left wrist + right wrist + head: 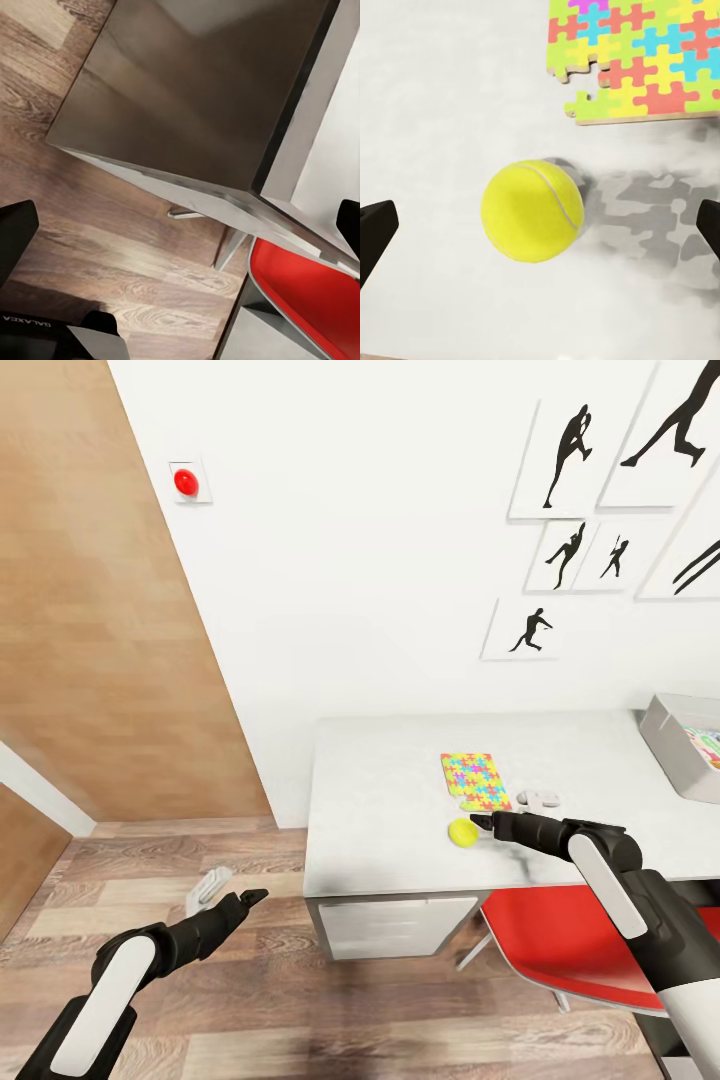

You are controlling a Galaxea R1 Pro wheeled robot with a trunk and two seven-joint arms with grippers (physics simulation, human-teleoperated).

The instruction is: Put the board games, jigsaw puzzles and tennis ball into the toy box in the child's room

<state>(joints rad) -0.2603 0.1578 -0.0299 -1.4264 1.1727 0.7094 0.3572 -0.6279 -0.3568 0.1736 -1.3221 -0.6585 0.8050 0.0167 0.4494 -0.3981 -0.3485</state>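
Spread wide, the right gripper (540,225) is poised over the ball (532,210), just near of the puzzle (475,780) on the table (380,810). Closing around it is called for next. Left gripper (250,898), seemingly parted, is held over floor.

Head view high over table (400,800); right wrist close above it.

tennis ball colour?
Yellow-green with a pale seam; the tennis ball shows best in the right wrist view.
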